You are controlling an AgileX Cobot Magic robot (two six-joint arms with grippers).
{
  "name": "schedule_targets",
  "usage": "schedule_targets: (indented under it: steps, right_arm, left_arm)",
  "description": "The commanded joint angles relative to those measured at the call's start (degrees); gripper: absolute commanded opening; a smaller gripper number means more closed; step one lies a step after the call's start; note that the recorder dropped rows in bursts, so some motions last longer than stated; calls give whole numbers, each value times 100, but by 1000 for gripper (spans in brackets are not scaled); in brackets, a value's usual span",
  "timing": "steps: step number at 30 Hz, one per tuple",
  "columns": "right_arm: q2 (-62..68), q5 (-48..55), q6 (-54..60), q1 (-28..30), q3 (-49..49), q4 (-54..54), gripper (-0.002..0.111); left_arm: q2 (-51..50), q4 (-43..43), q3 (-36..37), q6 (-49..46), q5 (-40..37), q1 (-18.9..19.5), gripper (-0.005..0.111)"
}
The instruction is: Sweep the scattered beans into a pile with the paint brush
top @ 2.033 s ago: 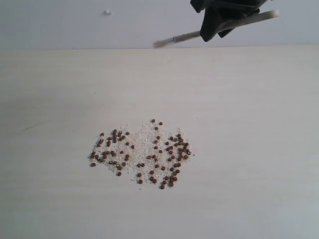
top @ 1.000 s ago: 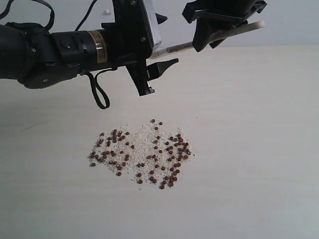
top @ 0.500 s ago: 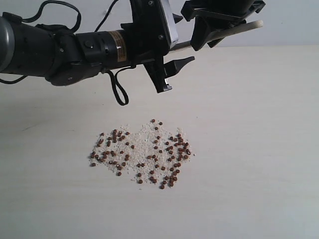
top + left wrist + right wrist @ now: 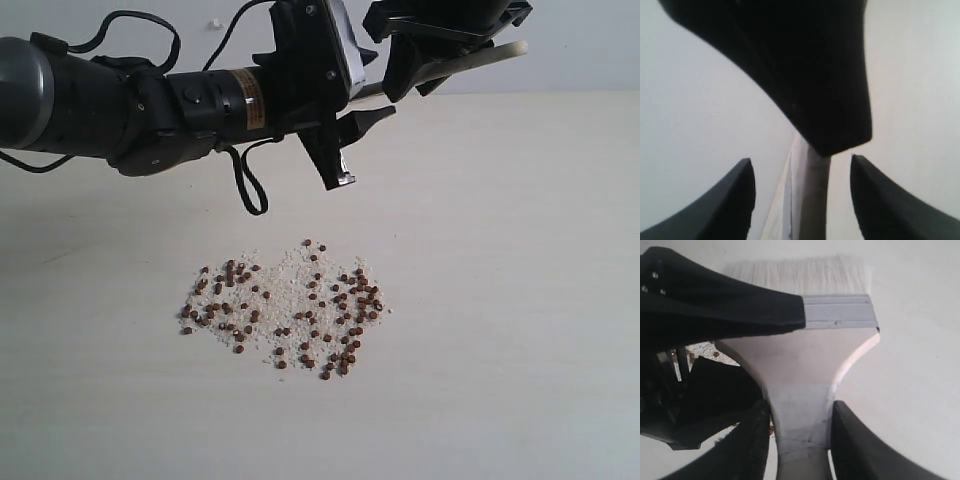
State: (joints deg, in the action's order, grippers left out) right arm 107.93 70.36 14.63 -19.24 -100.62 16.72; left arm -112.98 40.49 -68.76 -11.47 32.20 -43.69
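Note:
The beans (image 4: 290, 300) lie scattered with white grains in a loose patch on the table's middle; a few beans (image 4: 705, 353) show past the arm. My right gripper (image 4: 425, 70) (image 4: 800, 407) hangs above the far edge, shut on the paint brush's pale wooden handle (image 4: 495, 52) (image 4: 800, 375). Silver ferrule (image 4: 840, 315) and cream bristles (image 4: 800, 272) point away. My left gripper (image 4: 365, 147) (image 4: 801, 160) is open, with one finger on each side of the brush head (image 4: 810, 200), which is seen edge-on. In the exterior view it hides the bristles. No compact pile is seen.
The pale wooden table (image 4: 520, 300) ends at a grey wall behind. My left arm (image 4: 120, 100) with its looping cable (image 4: 245, 190) stretches across the upper left, above the table.
My left arm has come in from the left and slid right until its open fingers straddle the brush head. The right gripper dropped slightly, then held still. The beans have not moved.

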Motion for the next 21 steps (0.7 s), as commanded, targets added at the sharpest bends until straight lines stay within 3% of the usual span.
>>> schedule_targets:
  steps: [1,4,8,13,16,21]
  right_arm:
    - [-74,-40,38,-5,-42,46,0]
    - [-74,-40,38,-5,-42,46,0]
    - [-74,-40,30,-5,-42,101,0]
    - [-88,-40,74,-5,-42,90,1]
    - [-297,-291,74,-5,-42,-63,19]
    - [-891,-1451,0,-5,-42,-778,60]
  left_arm:
    - [22,-88,-31,124,47,-24,49]
    - [22,-88,-31,307,47,-24,37]
    - [16,-41,-31,619,-43,-24,2]
    - [16,13,-31,635,-480,-24,0]
    - [16,13,-31,635,-556,-24,0]
    - [16,13,-31,635,-598,-24,0]
